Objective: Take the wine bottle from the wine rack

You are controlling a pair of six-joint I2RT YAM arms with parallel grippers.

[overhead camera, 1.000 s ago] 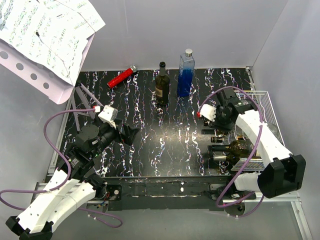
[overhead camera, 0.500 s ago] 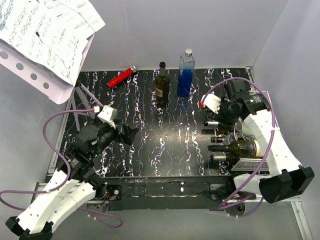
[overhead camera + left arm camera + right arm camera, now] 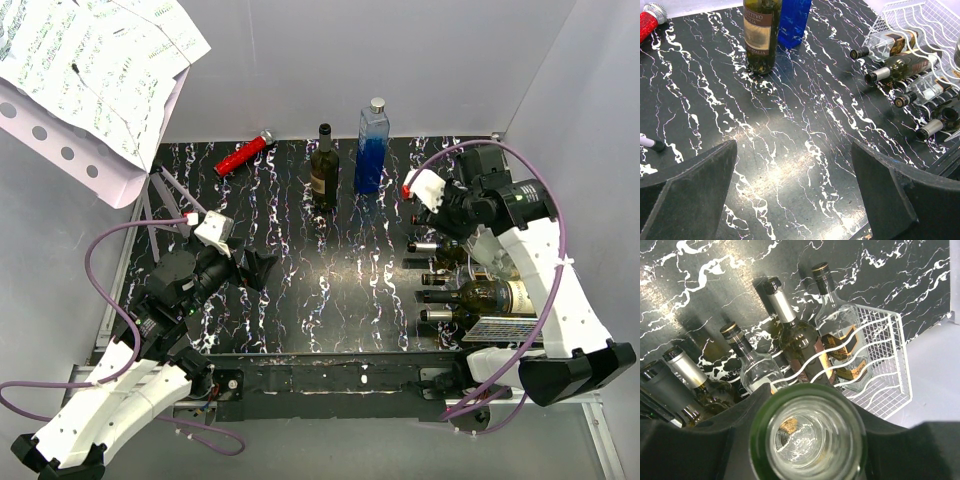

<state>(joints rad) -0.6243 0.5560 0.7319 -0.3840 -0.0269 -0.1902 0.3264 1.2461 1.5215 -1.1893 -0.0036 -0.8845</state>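
Notably, the right gripper [image 3: 809, 445] stood above the wine rack [image 3: 892, 365], its dark fingers [image 3: 695, 450] closed narrowly round a green wine bottle [image 3: 805, 432]; only the bottle's round glass end showed in the wrist view, facing the camera, so the rest of its body and whether it touched the rack's wires could not be told. Under it several other bottles [image 3: 790, 335] lay side by side in the rack's wavy wire cradles, necks reaching out past the rack's open edge over the black marbled tabletop [image 3: 330, 290]. From the overhead view the right arm arched over the rack's far half, a purple cable looped above it. The left gripper [image 3: 795, 195] hung well apart from the rack, across the tabletop on the left arm's side, jaws spread wide with nothing between them, facing toward the rack's bottle necks. A dark standing bottle [image 3: 323, 165] and a blue bottle [image 3: 371, 150] stood upright just beside each other, beyond the rack's far corner on that same side. A red microphone [image 3: 243, 155] lay farther from the rack than both. A music stand with sheets [image 3: 90, 60] stood farthest from the rack
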